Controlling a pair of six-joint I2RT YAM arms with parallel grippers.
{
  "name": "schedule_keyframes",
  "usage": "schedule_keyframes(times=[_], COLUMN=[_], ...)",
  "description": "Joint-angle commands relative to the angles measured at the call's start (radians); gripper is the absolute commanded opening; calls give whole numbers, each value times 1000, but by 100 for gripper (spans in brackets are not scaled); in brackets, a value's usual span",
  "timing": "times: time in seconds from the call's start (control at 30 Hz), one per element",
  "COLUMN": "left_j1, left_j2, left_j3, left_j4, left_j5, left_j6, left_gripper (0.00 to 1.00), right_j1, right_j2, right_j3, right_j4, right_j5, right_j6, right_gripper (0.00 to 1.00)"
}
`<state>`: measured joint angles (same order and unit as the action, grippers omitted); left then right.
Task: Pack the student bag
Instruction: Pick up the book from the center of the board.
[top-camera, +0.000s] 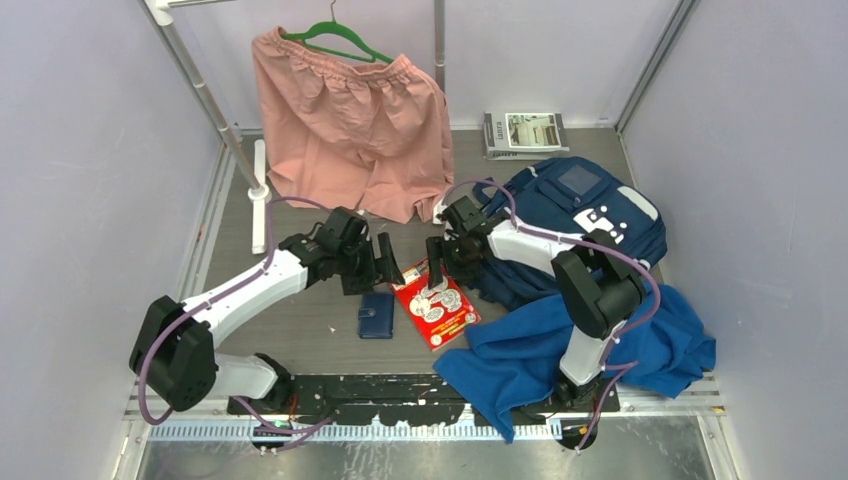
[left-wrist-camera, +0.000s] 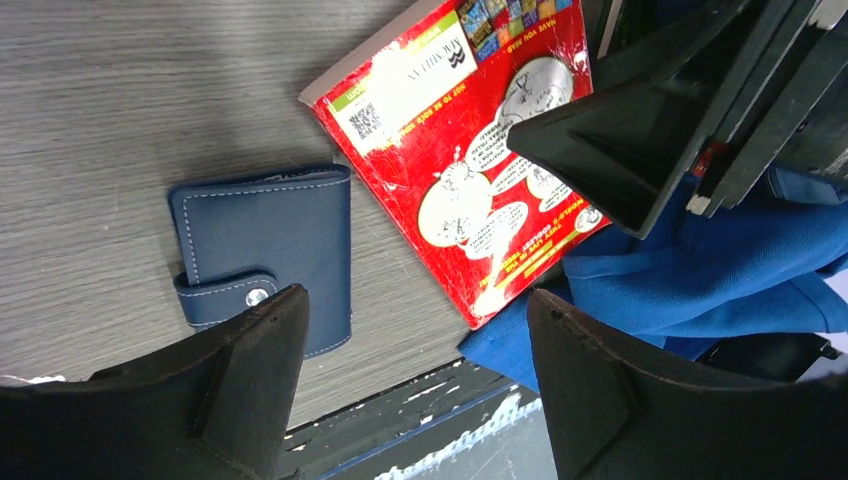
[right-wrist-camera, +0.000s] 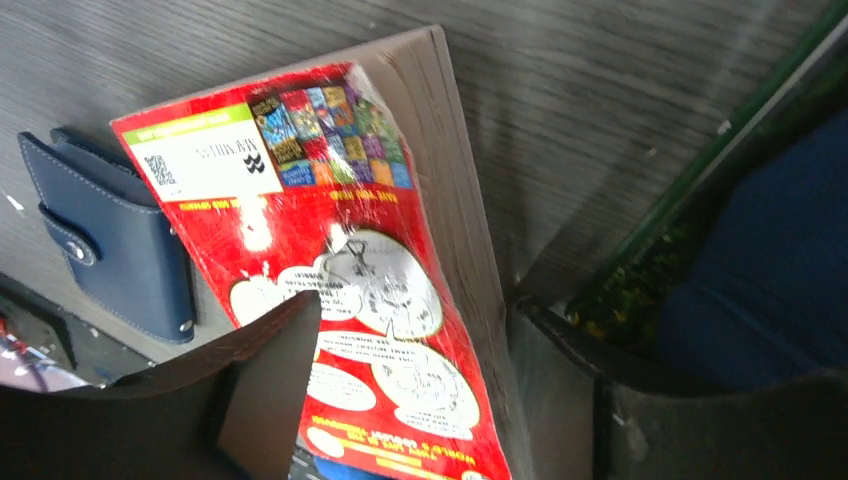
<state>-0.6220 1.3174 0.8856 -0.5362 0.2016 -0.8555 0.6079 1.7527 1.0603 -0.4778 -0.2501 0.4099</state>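
The student bag (top-camera: 590, 205), navy with white patches, lies at the right rear of the table. A red paperback book (top-camera: 436, 300) lies in front of it, one corner resting on a royal-blue cloth (top-camera: 600, 345). My right gripper (top-camera: 437, 262) is low over the book's far end. In the right wrist view the book (right-wrist-camera: 340, 260) sits between the spread jaws of that gripper (right-wrist-camera: 420, 305); one finger is over the cover, the other beside the page edge. My left gripper (top-camera: 385, 262) hovers open and empty (left-wrist-camera: 415, 300) above the table between the book (left-wrist-camera: 470, 170) and a small navy wallet (left-wrist-camera: 265, 240).
The wallet (top-camera: 376, 314) lies just left of the book. Pink shorts (top-camera: 350, 120) hang on a green hanger from a rack at the back. A stack of magazines (top-camera: 525, 133) lies at the rear right. The blue cloth spreads around the right arm's base.
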Motion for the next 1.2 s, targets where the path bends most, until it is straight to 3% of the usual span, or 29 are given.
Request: schedule_keyframes(times=[0.0,0.2,0.23,0.3,0.63,0.73,0.93,1.17], left_j1=[26,35,37,47,87,104,212,238], left_j2=[-32,-41,-44,-53,-154,-160,-117,-51], left_j3=[1,-5,-5,-4,28,15,-97,-210], left_j4=[8,6,2,-9,-43,-22,152,401], left_j5=[13,21,21,22,-9,10,307,468], left_j6=[15,16,18,21,179,180,105,-13], left_gripper=[80,80,80,80,82,90,96,95], right_j1=[27,28,27,28,27,21,-34,-102], right_j2=[36,60,60,44,-187,-233,-304,-357], right_j3=[-14,2,9,25,105,110,9,-109], right_j4=[44,52,43,23,-8,22,187,412], right_j5=[-22,35,40,41,5,-20,-156,-326], right_j6=[-18,4,4,10,134,147,238,362], right_gripper=[69,36,28,3,1,1,1,1])
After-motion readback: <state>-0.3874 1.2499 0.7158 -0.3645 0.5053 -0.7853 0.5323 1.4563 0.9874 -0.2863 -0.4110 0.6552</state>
